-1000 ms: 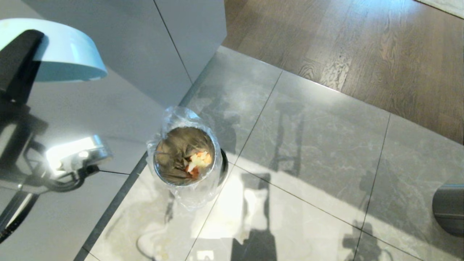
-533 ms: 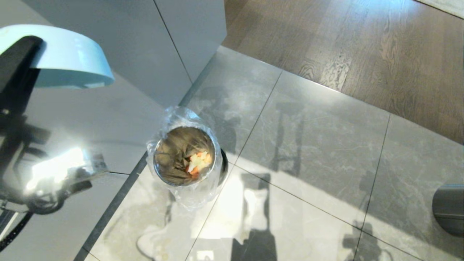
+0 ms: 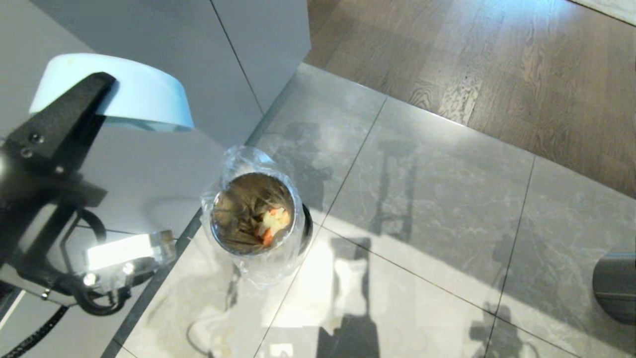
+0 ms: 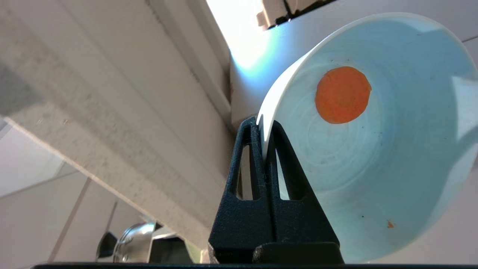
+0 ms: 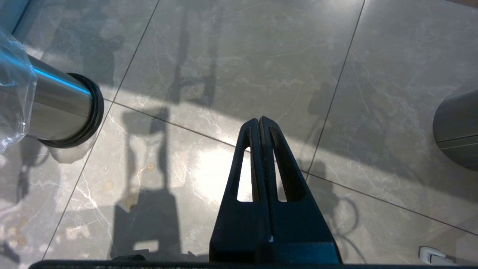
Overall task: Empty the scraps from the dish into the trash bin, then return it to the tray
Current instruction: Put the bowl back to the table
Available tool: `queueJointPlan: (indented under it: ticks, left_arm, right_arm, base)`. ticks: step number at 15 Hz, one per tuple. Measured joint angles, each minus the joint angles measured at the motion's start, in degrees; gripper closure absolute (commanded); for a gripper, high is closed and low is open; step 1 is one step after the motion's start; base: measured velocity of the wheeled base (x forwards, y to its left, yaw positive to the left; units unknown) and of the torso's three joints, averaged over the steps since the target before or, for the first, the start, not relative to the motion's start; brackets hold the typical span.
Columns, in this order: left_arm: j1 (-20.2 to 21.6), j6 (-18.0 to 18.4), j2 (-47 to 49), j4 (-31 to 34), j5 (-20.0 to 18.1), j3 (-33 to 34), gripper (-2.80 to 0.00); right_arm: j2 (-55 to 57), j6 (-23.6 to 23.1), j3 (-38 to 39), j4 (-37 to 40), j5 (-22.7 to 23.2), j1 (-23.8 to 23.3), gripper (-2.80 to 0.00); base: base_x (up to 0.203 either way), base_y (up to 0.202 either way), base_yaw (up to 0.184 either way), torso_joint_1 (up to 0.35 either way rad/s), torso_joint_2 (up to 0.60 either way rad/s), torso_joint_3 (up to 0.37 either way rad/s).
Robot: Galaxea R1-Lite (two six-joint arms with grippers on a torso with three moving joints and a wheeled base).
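My left gripper (image 4: pixel 263 129) is clamped on the rim of the small pale blue-white bowl (image 3: pixel 134 94) (one orange slice (image 4: pixel 343 94) clings inside), up left of the bag-lined steel trash bin (image 3: pixel 256 214) holding orange and yellow scraps (image 3: pixel 271 223). My right gripper (image 5: pixel 260 123) hangs pressed together.

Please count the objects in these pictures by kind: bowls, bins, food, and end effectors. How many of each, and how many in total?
Bowls: 1, the pale blue dish
Bins: 2, the lined trash bin and a darker bin
Food: 2, an orange slice in the dish and the scraps in the bin
End effectors: 2, left and right
Total: 7
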State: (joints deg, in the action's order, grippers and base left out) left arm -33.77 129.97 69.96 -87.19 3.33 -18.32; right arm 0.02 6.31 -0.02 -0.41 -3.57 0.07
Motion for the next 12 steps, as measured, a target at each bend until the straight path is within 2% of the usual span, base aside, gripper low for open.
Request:
queueJointPlan:
  ticks: [2, 7, 10, 12]
  left_arm:
    - [-0.13, -0.02, 0.45, -0.02, -0.84, 0.57, 0.00]
    - [-0.16, 0.96, 1.24, -0.02, -8.02, 1.05, 0.00]
    - [-0.16, 4.11, 2.03, 0.01, -12.35, 0.68, 0.00]
    - [-0.16, 6.99, 2.22, 0.00, -13.86, 0.91, 0.00]
  right_arm:
    - [0.00, -0.01, 0.00, 0.00, -0.01, 0.00, 0.00]
    - [0.00, 0.01, -0.02, 0.00, -0.01, 0.00, 0.00]
    - [0.00, -0.01, -0.02, 0.00, -0.01, 0.00, 0.00]
    - [0.00, 0.01, -0.02, 0.00, 0.00, 0.00, 0.00]
  base:
    - [0.000, 0.000, 0.000, 0.000, 0.00, 0.000]
    - [0.000, 0.000, 0.000, 0.000, 0.00, 0.000]
    - [0.000, 0.000, 0.000, 0.000, 0.00, 0.000]
    - [0.000, 0.000, 0.000, 0.000, 0.00, 0.000]
